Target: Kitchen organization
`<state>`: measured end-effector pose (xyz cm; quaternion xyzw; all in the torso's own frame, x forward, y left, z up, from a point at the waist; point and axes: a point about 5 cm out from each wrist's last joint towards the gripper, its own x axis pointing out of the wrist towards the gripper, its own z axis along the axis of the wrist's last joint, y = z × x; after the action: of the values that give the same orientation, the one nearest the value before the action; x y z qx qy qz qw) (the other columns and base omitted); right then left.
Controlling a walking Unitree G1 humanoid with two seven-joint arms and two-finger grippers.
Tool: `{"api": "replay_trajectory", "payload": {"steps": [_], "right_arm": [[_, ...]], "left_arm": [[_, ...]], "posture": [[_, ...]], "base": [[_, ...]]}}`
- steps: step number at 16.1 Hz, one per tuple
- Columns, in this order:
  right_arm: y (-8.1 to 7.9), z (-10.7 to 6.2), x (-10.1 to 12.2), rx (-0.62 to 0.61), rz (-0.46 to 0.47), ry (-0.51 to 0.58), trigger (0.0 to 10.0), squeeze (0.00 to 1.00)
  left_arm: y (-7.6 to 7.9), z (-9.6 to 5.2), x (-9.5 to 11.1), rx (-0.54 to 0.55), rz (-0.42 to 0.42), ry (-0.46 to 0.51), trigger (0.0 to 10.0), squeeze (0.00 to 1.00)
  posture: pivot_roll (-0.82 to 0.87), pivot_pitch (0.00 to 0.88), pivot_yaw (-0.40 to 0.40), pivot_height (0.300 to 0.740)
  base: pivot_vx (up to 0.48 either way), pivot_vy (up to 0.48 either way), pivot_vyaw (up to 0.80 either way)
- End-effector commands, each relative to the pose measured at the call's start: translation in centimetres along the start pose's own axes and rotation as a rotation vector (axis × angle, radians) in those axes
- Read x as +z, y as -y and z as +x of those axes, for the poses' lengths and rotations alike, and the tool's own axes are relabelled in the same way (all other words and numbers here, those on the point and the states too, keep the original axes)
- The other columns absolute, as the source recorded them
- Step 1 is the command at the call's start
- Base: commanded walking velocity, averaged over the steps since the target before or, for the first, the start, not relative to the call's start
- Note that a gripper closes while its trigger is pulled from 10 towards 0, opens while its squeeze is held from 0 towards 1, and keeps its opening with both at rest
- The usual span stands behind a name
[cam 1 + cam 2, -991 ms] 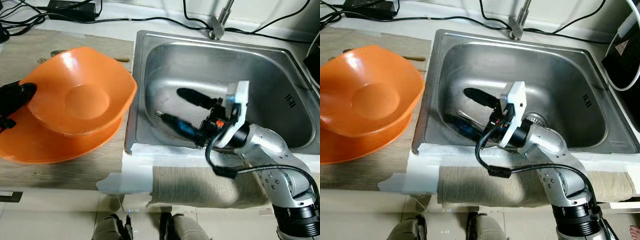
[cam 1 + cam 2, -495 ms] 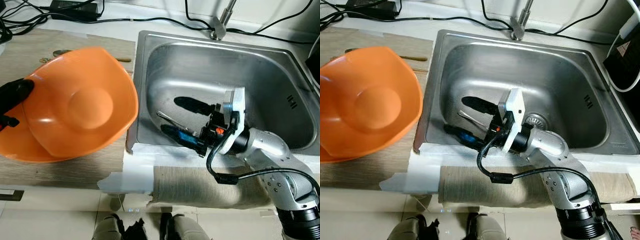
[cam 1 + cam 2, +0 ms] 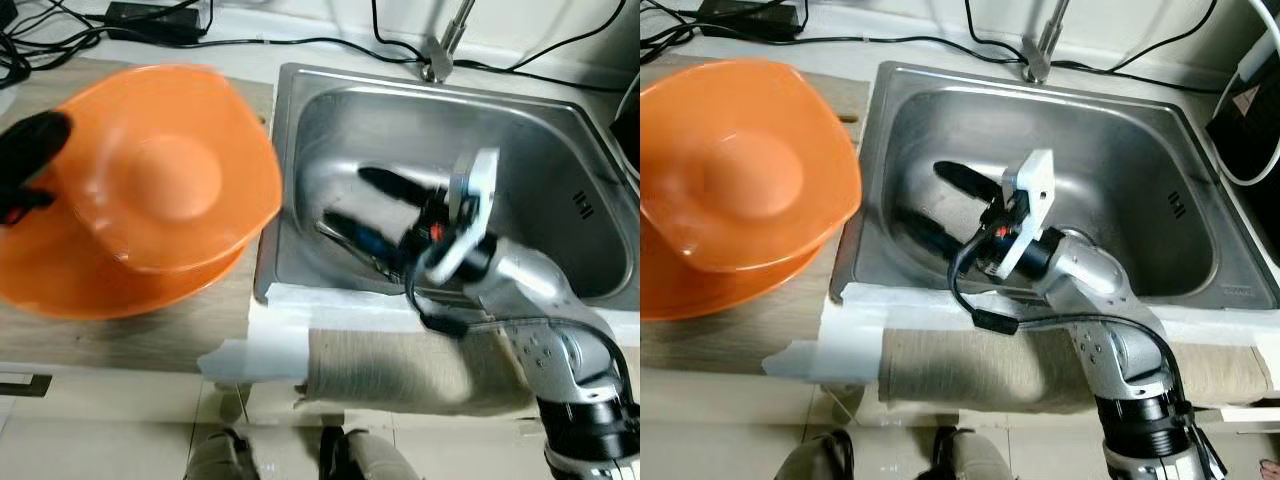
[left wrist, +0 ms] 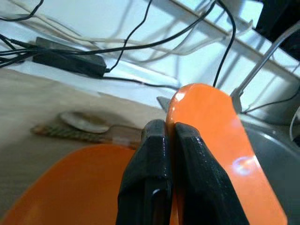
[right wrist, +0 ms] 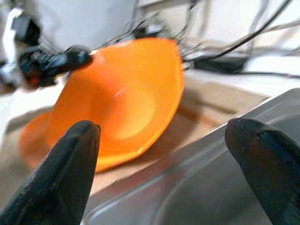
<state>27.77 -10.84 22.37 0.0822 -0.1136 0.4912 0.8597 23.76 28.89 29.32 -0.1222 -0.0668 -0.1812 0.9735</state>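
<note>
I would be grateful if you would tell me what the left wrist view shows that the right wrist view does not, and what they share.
Left wrist view alone: a spoon on the counter behind the orange bowl.

Right wrist view alone: the right gripper open over the sink, with the bowl's hollow facing it.

Both: the orange bowl with the left gripper at its rim, the plate beneath, black cables.

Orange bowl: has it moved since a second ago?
Yes. The orange bowl, pinched by the left tool, has tipped up toward the sink edge.

Head views look down; both wrist views share the orange bowl [image 5: 126, 98].
</note>
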Motion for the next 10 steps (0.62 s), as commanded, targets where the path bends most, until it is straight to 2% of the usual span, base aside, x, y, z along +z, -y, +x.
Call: {"api": "replay_trajectory", "payload": {"steps": [1,2,3,4,6,8,10], "right_arm": [[0.7,-0.4,0.2,-0.046,0.017,0.018,10.0,0.00],[0.8,-0.3,0.3,-0.059,0.027,0.027,10.0,0.15],[1.0,-0.2,0.4,-0.076,0.045,0.045,10.0,0.95],[1.1,0.0,0.6,-0.088,0.061,0.064,10.0,1.00],[1.2,0.1,0.6,-0.107,0.093,0.087,10.0,1.00],[1.6,0.2,-0.5,-0.140,0.124,0.008,10.0,1.00],[1.7,0.3,-0.7,-0.153,0.138,-0.005,10.0,1.00]], "left_arm": [[0.8,0.5,0.1,-0.034,-0.005,0.009,0.0,0.00],[1.2,0.9,0.1,-0.046,-0.009,0.019,0.0,0.00],[1.8,1.7,0.4,-0.068,-0.017,0.047,0.0,0.00],[2.2,2.3,0.6,-0.073,-0.015,0.070,0.0,0.00],[2.8,2.9,0.9,-0.095,-0.013,0.101,0.0,0.00],[4.6,3.3,1.0,-0.204,-0.014,0.098,0.0,0.00],[5.4,3.4,0.9,-0.256,-0.012,0.096,0.0,0.00]], "posture": [[-0.05,0.176,-0.124,0.740],[-0.05,0.174,-0.123,0.740],[-0.05,0.167,-0.121,0.740],[-0.05,0.167,-0.121,0.740],[-0.06,0.161,-0.119,0.740],[-0.06,0.158,-0.120,0.740],[-0.06,0.157,-0.121,0.740]], "base": [[0.000,0.000,0.00],[0.000,0.000,0.00],[0.000,0.000,0.00],[0.000,0.000,0.00],[0.000,0.000,0.00],[0.000,0.000,0.00],[0.000,0.000,0.00]]}}
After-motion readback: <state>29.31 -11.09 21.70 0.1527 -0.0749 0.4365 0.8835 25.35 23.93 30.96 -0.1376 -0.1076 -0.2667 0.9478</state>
